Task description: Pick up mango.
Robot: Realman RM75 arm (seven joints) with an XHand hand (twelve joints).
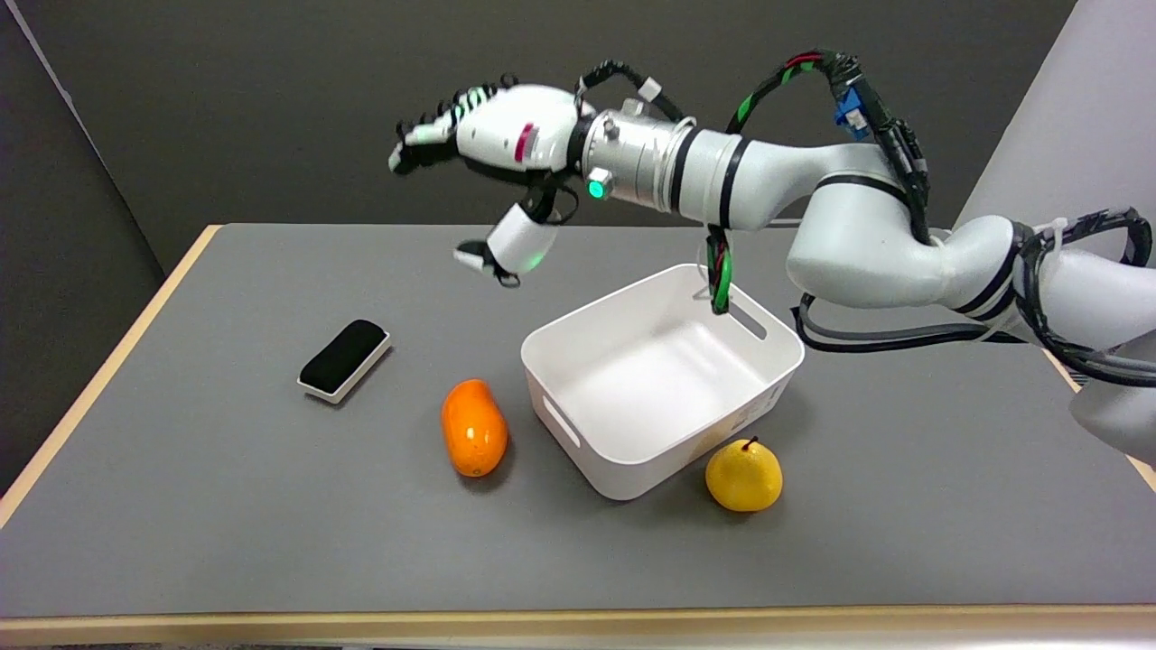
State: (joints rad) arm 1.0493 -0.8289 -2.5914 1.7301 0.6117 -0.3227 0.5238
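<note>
An orange, oval mango [473,427] lies on the grey table [226,506], just left of the white bin. My right hand [492,158] hangs in the air well above and behind the mango, over the table's far middle. Its fingers are spread apart and hold nothing, with the thumb pointing down toward the table. The arm reaches in from the right, passing over the bin.
An empty white bin [578,433] with handle slots stands at the table's centre. A yellow pear-like fruit [744,475] sits by its near right corner. A black-topped eraser block [344,358] lies to the left of the mango. The table's wooden edge [108,361] runs along the left.
</note>
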